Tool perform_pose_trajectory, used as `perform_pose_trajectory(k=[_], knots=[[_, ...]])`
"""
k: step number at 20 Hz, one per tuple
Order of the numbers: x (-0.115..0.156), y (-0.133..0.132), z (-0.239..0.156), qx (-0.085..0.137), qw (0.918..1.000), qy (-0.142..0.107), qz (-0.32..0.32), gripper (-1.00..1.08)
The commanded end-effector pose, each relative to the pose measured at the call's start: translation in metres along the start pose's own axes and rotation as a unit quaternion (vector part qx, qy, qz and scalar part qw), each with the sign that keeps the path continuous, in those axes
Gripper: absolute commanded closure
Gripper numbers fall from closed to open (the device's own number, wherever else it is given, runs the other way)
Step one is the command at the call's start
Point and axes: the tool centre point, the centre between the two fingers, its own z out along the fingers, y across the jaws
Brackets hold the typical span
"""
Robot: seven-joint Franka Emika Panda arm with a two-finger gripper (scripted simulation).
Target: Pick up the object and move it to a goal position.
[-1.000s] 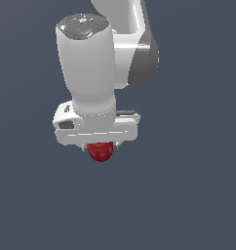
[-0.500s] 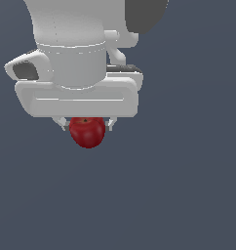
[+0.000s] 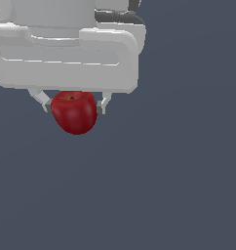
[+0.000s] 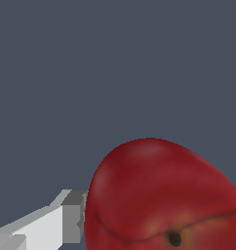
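Exterior view, from its left to its right: the wide white gripper (image 3: 73, 108) body fills the upper part of the picture, cut off at the top and at the left edge. Two short fingers (image 3: 41, 99) are seen beneath it, one on either side of the apple (image 3: 74, 112). The apple — dark red, glossy, dimple and stem uppermost — is pinched between them, its lower half hanging clear below the fingertips against plain slate-grey background. No surface is seen under it. To the right, only grey.

Wrist view: one grey pad (image 4: 72, 222) is pressed against the apple's (image 4: 161, 195) flank — the stem pit (image 4: 174, 239) is seen facing the camera.
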Motion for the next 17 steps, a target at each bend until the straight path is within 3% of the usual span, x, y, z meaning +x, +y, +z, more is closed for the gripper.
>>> perform_pose_trajectory(k=[1,17], knots=[[0.003,0.002,-0.011,-0.001,1.0,0.003,0.003,1.08],[0.009,0.005,-0.028,-0.003,0.9999,0.007,0.008,1.08]])
